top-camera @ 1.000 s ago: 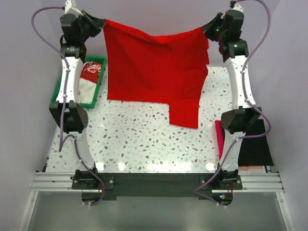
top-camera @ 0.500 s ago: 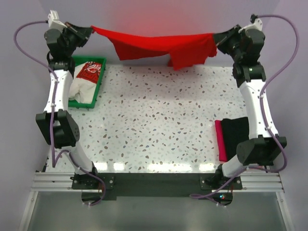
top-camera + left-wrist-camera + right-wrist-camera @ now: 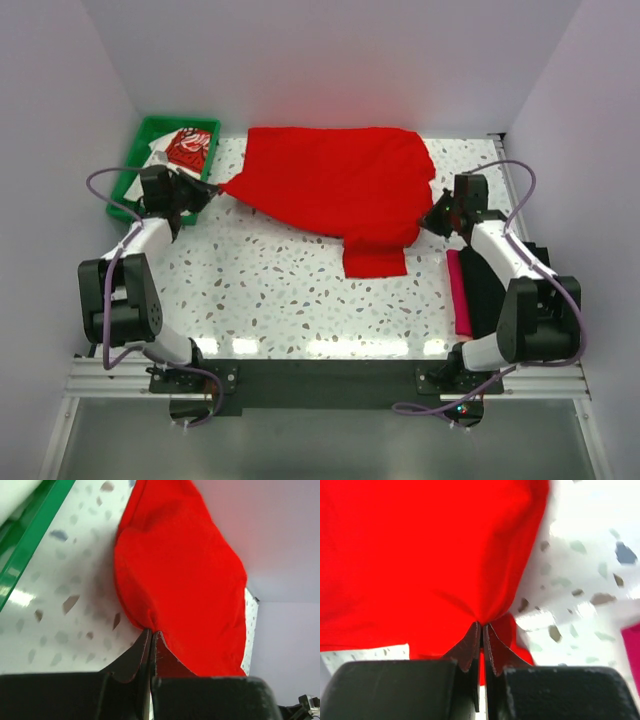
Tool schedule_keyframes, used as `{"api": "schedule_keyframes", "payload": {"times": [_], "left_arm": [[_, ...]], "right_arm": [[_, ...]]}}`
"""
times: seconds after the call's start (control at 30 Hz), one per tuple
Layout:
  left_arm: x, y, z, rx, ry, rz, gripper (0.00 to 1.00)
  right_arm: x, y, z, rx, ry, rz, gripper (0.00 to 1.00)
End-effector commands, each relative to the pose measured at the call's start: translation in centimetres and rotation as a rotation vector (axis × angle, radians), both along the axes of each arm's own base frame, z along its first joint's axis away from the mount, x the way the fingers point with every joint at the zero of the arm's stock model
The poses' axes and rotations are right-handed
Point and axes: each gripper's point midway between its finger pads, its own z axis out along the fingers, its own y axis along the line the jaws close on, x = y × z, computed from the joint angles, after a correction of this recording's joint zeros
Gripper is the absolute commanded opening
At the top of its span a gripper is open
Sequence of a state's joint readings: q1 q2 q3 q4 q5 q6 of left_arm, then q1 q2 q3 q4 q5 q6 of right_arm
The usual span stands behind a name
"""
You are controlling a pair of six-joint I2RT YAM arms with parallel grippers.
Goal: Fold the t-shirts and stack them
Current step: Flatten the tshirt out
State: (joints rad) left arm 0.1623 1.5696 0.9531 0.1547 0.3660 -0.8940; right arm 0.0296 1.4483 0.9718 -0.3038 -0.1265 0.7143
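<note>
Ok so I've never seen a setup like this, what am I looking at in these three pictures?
These are two robot arms bolted to a speckled table. One picture looks down from above; the other two come from a camera on each wrist. The left hand and right hand each pinch an edge of a red t-shirt spread on the table. A green tray holds a white printed shirt; a folded black shirt and magenta shirt lie at the right.
</note>
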Motion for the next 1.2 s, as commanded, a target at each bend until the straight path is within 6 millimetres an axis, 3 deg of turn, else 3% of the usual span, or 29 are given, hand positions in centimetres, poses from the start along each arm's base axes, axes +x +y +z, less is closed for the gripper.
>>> {"api": "schedule_keyframes", "payload": {"times": [0.0,0.03,0.27,0.37,0.4,0.47,0.5,0.57,0.67,0.7,0.83,0.87,1.0,1.17], "left_arm": [[-2.0,0.8,1.4,0.055,-0.059,0.041,0.0],[-3.4,0.9,-0.7,0.059,0.003,0.061,0.0],[-8.7,1.1,-5.1,0.084,0.105,0.11,0.0],[-10.0,0.9,-6.4,0.088,0.13,0.103,0.01],[-10.4,0.8,-6.7,0.087,0.129,0.104,0.03],[-10.6,0.7,-6.8,0.095,0.123,0.095,0.06],[-10.8,0.6,-7.0,0.096,0.127,0.09,0.07],[-10.9,0.5,-6.9,0.095,0.121,0.083,0.09],[-11.1,0.3,-6.7,0.093,0.111,0.076,0.09],[-11.2,0.4,-6.8,0.094,0.111,0.077,0.1],[-11.4,0.3,-6.3,0.09,0.097,0.077,0.1],[-11.4,0.2,-6.3,0.089,0.094,0.077,0.1],[-11.6,0.1,-6.2,0.09,0.088,0.07,0.11],[-11.8,-0.1,-6.6,0.092,0.093,0.056,0.11]], "right_arm": [[-2.0,-0.7,0.5,-0.044,-0.009,0.012,0.0],[-2.6,-0.9,-0.2,-0.061,0.009,0.02,0.0],[-6.2,-1.7,-3.9,-0.11,0.095,0.027,0.09],[-7.3,-1.8,-4.3,-0.118,0.099,0.039,0.32],[-7.8,-2.0,-4.4,-0.133,0.108,0.046,0.48],[-8.3,-2.1,-3.4,-0.147,0.081,0.05,0.61],[-9.0,-2.1,-3.3,-0.157,0.092,0.058,0.63],[-9.7,-2.2,-2.1,-0.174,0.058,0.057,0.63],[-12.1,-1.3,-2.6,-0.212,0.055,0.086,0.62],[-12.8,0.0,-2.7,-0.224,0.054,0.115,0.61],[-14.5,1.6,-4.8,-0.249,0.079,0.133,0.52],[-15.2,2.3,-6.1,-0.263,0.106,0.159,0.49],[-14.7,3.9,-7.9,-0.3,0.116,0.159,0.48],[-13.2,4.3,-8.3,-0.403,0.118,0.142,0.49]]}}
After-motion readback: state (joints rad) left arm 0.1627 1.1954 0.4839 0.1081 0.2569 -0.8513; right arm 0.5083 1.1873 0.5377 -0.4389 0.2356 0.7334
